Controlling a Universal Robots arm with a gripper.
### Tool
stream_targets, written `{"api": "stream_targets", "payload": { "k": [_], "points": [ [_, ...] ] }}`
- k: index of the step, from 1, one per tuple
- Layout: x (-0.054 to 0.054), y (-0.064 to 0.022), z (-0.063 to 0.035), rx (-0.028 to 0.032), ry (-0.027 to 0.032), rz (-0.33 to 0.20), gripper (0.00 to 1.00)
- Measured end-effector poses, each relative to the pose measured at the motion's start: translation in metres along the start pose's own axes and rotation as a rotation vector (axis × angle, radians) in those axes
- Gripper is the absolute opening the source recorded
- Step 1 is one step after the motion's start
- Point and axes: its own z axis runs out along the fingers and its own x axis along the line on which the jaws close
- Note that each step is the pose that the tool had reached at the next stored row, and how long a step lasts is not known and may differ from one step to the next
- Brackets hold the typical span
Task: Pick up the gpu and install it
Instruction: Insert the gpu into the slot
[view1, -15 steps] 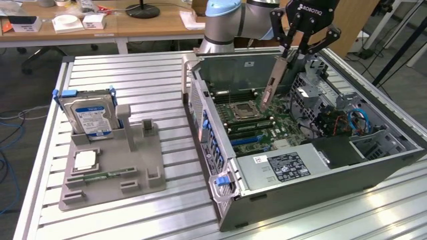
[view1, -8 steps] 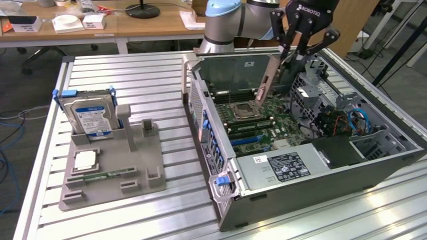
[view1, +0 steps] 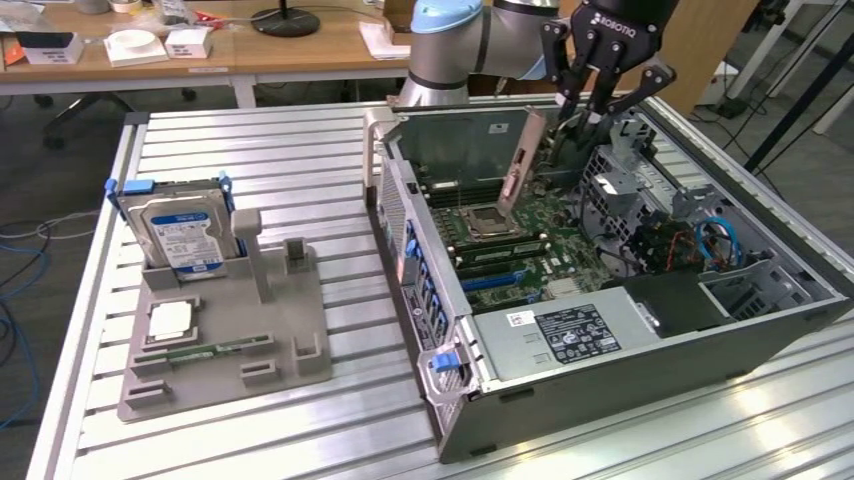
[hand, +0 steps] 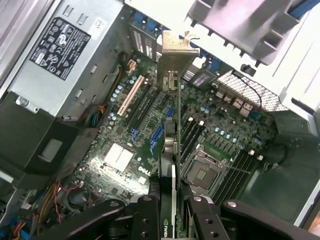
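Handling first: I judge the gpu (view1: 525, 165) light and stiff, but thin and fragile, with bare parts on the board that would not forgive a knock or a twist. It should take a squeeze across its flat faces, at the cooler end and away from the contact edge. That is how the pincer (view1: 597, 112) has it: clenched on the card, one finger on each face. The wrist view shows the gpu (hand: 172, 150) edge-on in the pincer (hand: 171, 220). Held by one end like this, I would expect the long card to lever easily, so any sideways push could bend it. The card hangs tilted inside the open case (view1: 601, 390), above the motherboard (hand: 120, 155) and apart from it, not seated in any slot that I can see. It is a dark, flat board with a black cooler on one face, a small green mark near the grip, and a narrow metal bracket (hand: 175, 52) at the end away from the pincer. The case lies on the slatted desk (view1: 267, 180).
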Motion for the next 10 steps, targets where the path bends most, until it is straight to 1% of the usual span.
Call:
{"api": "stream_targets", "payload": {
  "k": [3, 5, 10],
  "points": [
    [0.0, -0.0001, 0.0009, 0.0028, -0.0027, 0.023, 0.26],
    [0.0, -0.0001, 0.0014, 0.0039, -0.0049, 0.048, 0.26],
    [0.0, -0.0002, 0.0025, 0.006, -0.0108, 0.137, 0.26]
  ]
}}
